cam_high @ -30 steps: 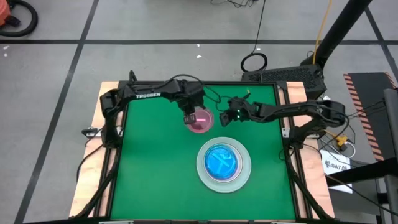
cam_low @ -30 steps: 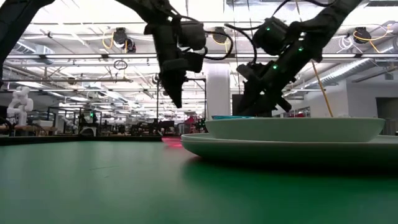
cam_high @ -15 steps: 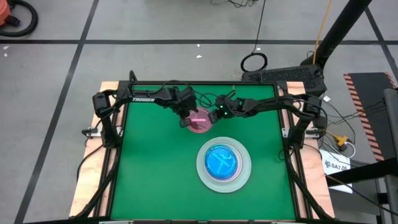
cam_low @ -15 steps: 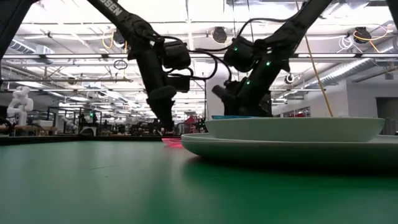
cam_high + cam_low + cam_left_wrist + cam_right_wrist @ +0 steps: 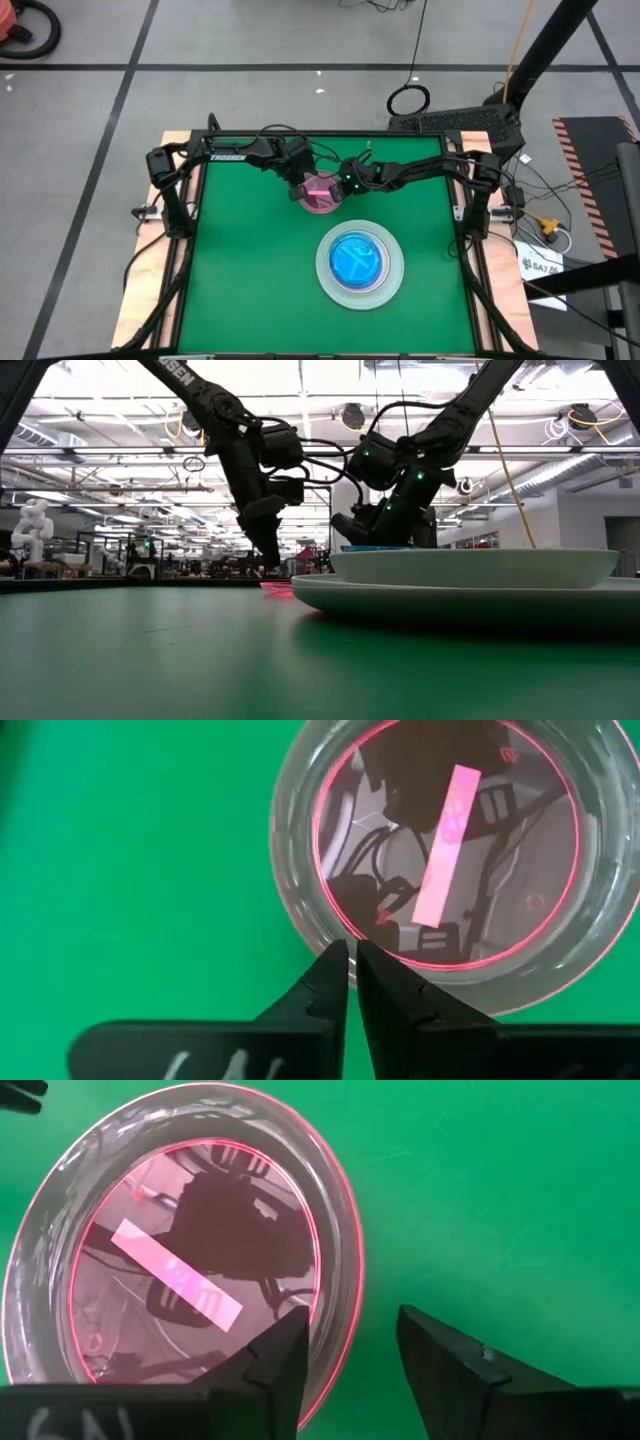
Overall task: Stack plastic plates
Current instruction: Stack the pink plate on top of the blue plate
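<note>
Stack partly built; small pink plate (image 5: 322, 194) not yet added.

A teal plate (image 5: 358, 261) lay in a pale plate, itself on the large grey plate (image 5: 328, 273), near the table's (image 5: 240, 280) front-centre; the pink plate sat apart on the green mat toward the back, holding nothing; left gripper (image 5: 348, 982) stood at its rim, fingers closed to a sliver above the near edge, not pinching it; right gripper (image 5: 352, 1345) was at the opposite rim, fingers parted astride the edge, not gripping; judged remaining: lift and seat it on the teal plate.
</note>
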`<action>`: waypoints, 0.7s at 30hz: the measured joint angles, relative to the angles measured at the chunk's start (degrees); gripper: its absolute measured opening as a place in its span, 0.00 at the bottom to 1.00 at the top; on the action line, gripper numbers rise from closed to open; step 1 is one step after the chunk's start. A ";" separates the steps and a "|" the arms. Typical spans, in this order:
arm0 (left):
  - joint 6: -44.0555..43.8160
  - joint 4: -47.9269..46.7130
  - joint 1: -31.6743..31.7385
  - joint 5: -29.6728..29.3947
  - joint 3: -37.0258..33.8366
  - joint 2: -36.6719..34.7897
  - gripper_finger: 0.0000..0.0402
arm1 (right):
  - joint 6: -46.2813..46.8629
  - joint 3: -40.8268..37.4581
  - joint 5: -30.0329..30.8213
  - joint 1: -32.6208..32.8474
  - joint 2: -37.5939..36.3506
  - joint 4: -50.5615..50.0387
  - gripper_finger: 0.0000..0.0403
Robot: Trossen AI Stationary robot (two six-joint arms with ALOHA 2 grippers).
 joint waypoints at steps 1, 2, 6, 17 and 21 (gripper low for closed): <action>-0.35 -0.09 -0.14 -0.01 0.00 -0.04 0.08 | -0.06 0.00 0.00 -0.01 0.03 0.26 0.36; -1.01 -0.39 -0.32 -0.01 -0.04 -0.37 0.08 | -0.28 -0.01 -0.01 -0.02 0.09 0.83 0.35; -3.52 -0.42 -0.78 0.02 0.04 -3.22 0.08 | -1.03 -0.07 -0.49 0.11 0.33 3.76 0.29; -4.85 -3.19 -3.14 -0.03 -0.04 -17.93 0.08 | -1.55 -0.13 -0.36 0.11 0.31 6.03 0.05; -6.54 -3.60 -5.97 -0.01 0.00 -23.47 0.08 | -1.58 -0.13 -0.36 0.11 0.31 6.36 0.01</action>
